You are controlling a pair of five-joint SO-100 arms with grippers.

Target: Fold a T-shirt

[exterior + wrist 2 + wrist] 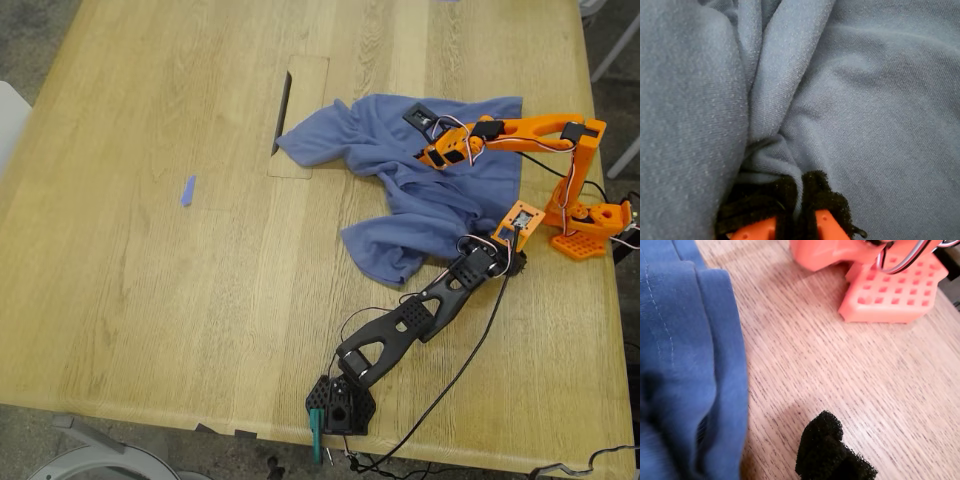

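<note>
Step in hand, as judged: gather a pinch of cloth and spread the crumpled T-shirt (420,190) flat before any fold.

- Raise the pinched ridge only enough to free the layers beneath; drag outward slowly so the fabric slides instead of bunching.
- Confirm the pinch takes one layer. Several overlapping folds meet at the pads, so a double layer is a likely fault.
- Bring the idle gripper onto a hem or sleeve edge before pulling, to anchor the opposite side.

Position of the T-shirt: lying rumpled on the wooden surface (150,300), toward the exterior view's right, with a sleeve or corner reaching toward the slot (281,112) in the surface. Chest print not visible.

Second gripper (799,202): pressed together on a raised fold of the T-shirt (865,100), with black foam pads (827,200) closing around a thin ridge of cloth. Located on the orange arm (530,130), over the garment's middle.

First gripper (832,452): on the black arm (420,320). Only one foam pad shows in its wrist view, over bare wood just beside the edge of the T-shirt (685,365), apparently not touching it; whether spread or pressed together cannot be told. Orange base (890,290) of the other arm lies beyond.
</note>
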